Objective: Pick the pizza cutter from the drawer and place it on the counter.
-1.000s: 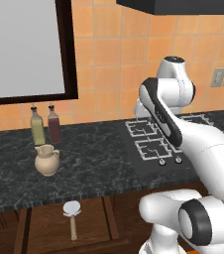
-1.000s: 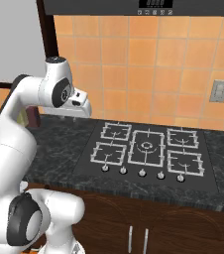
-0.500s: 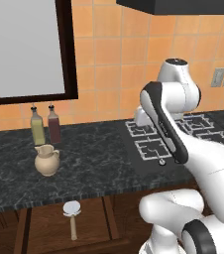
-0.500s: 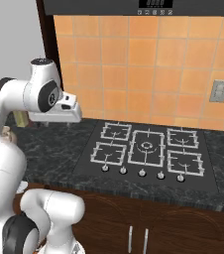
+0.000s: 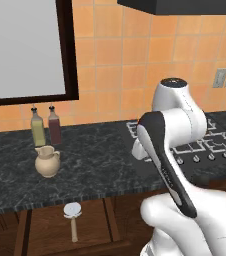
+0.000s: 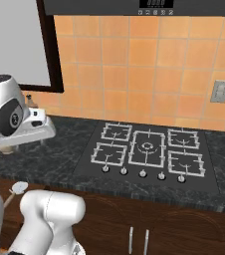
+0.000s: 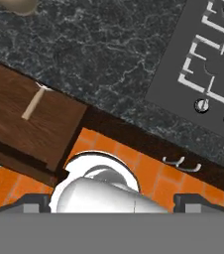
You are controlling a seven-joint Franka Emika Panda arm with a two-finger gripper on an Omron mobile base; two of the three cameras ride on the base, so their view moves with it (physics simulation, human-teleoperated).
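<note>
The pizza cutter (image 5: 73,218) lies flat on the floor of the open drawer (image 5: 45,230), wheel toward the counter (image 5: 90,165) and tan handle pointing out toward the drawer's front. In the hand view it shows as a thin pale stick (image 7: 33,102) on the brown drawer floor (image 7: 15,124), below the counter's dark front edge (image 7: 114,126).

The gripper (image 7: 112,201) has its 2 dark finger tips set far apart at the bottom corners of the hand view — open, with nothing between them. It sits high above the counter, looking down, and the pizza cutter is well apart from it, off toward the upper left of that view.

On the counter stand a beige jug (image 5: 47,161) and 2 bottles (image 5: 45,126) behind it — the black gas hob (image 6: 147,152) lies farther right.
</note>
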